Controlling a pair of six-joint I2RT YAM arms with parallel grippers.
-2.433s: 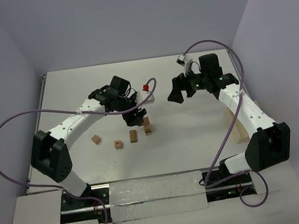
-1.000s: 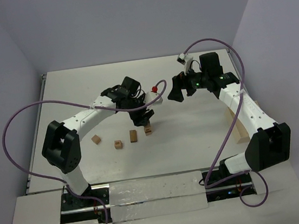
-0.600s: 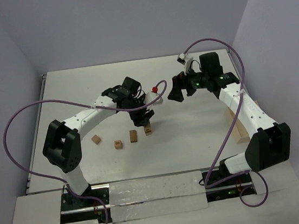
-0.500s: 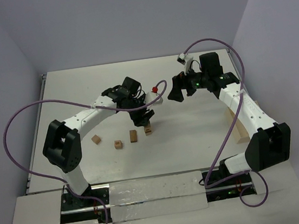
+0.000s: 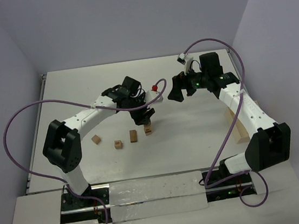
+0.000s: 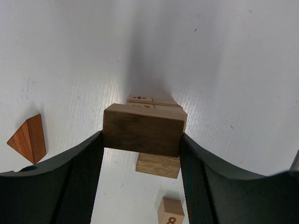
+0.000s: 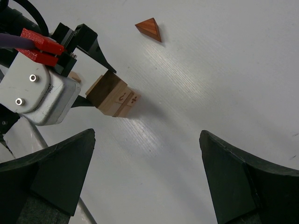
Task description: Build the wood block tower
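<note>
Gripping, left gripper [image 6: 142, 138]: I am clamping the dark brown block [image 6: 142, 127] between both fingers [image 6: 88, 168], one pad pressing on each end face.
Wood block tower [image 5: 147, 126]: it is standing on the white table [image 5: 196, 133] between my two arms. The dark brown block is sitting as its top piece, over tan blocks stamped with small marks.
Contact: in the right wrist view the dark brown block is lying flush on the tan blocks. I am unable to tell whether its full weight is resting there.
Right gripper [image 7: 147, 140]: I am holding it released, jaws spread wide and grasping nothing. It is hovering apart from the tower, on the tower's far right side.
Tan brick [image 6: 158, 164]: it is lying near the tower's foot, on the near left side.
Numbered cube [image 6: 170, 212]: it is sitting beyond the tan brick, farther from the tower.
Triangular block [image 6: 29, 138]: reddish, it is lying well apart from the tower, to its left.
Pale wooden tray [image 5: 240, 128]: it is resting well apart from the tower, on its right.
</note>
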